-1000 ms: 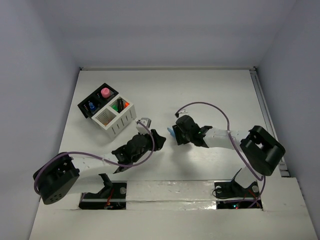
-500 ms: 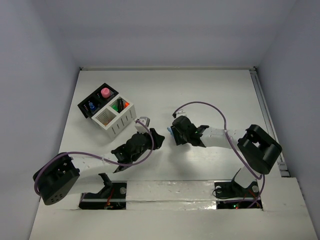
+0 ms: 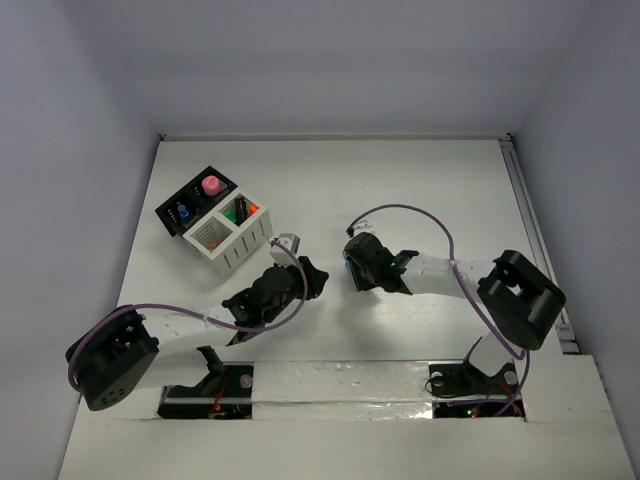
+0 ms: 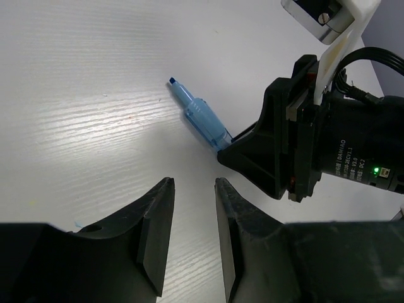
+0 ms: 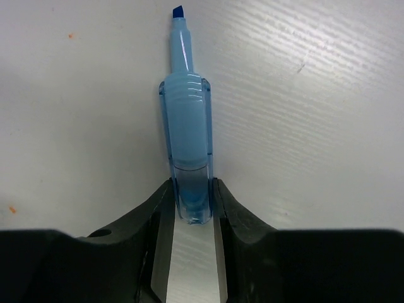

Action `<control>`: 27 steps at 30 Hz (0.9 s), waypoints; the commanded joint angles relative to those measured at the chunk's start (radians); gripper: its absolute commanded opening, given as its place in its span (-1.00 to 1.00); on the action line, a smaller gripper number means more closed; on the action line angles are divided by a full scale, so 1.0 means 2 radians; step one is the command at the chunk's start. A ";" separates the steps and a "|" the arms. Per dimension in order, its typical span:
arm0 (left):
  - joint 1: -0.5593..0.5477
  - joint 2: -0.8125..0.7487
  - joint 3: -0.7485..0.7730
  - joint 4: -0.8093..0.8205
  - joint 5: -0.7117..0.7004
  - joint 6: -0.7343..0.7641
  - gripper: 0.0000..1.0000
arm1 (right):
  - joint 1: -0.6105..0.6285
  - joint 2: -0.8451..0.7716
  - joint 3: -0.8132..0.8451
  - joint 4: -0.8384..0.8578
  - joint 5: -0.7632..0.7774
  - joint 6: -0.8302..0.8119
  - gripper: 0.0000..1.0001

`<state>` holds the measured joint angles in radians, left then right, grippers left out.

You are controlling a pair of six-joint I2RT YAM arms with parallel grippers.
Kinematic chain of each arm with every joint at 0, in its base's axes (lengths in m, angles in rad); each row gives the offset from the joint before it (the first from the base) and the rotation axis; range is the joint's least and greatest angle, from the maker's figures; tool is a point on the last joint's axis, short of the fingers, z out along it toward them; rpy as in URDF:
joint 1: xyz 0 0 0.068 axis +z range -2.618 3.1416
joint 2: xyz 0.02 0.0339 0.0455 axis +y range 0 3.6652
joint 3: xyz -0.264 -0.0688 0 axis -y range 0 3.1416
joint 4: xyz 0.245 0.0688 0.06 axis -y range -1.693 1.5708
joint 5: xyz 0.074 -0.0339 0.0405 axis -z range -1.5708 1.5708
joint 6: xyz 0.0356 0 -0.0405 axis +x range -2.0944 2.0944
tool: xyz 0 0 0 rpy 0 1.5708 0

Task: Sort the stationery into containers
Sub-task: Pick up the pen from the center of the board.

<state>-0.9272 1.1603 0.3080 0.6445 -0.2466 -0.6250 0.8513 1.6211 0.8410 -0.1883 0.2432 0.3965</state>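
A translucent blue highlighter [image 5: 187,139], uncapped with its chisel tip pointing away, lies on the white table. My right gripper [image 5: 191,186] is shut on its rear end, both fingers touching its sides. The left wrist view shows the same highlighter [image 4: 203,120] sticking out of the right gripper [image 4: 228,144]. My left gripper [image 4: 192,186] is open with a narrow gap and holds nothing, just short of the highlighter. In the top view the left gripper [image 3: 316,272] and right gripper [image 3: 352,264] face each other at mid table. The black container [image 3: 190,205] and white slatted container [image 3: 235,248] stand at the far left.
The black container holds a pink item [image 3: 211,185] and a blue one [image 3: 184,213]. The white container's rear compartment holds green and orange pens [image 3: 241,210]. A rail [image 3: 530,230] runs along the table's right edge.
My right gripper has shifted slightly left over the highlighter, so less blue shows in the top view. The left arm has barely moved.
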 commanded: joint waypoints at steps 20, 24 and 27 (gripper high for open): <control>0.024 0.033 0.059 0.087 0.039 0.004 -0.40 | 0.008 -0.170 -0.003 -0.077 -0.168 -0.007 -0.98; 0.024 0.021 0.039 0.088 0.034 0.004 -0.39 | 0.008 -0.174 0.004 -0.085 -0.164 -0.007 -1.00; 0.024 0.015 0.008 0.102 0.033 -0.009 -0.40 | 0.008 -0.170 0.014 -0.101 -0.139 -0.004 -1.00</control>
<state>-0.8818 1.2255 0.3737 0.7837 -0.1833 -0.6289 0.8589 1.2961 0.8295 -0.3626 -0.0704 0.3889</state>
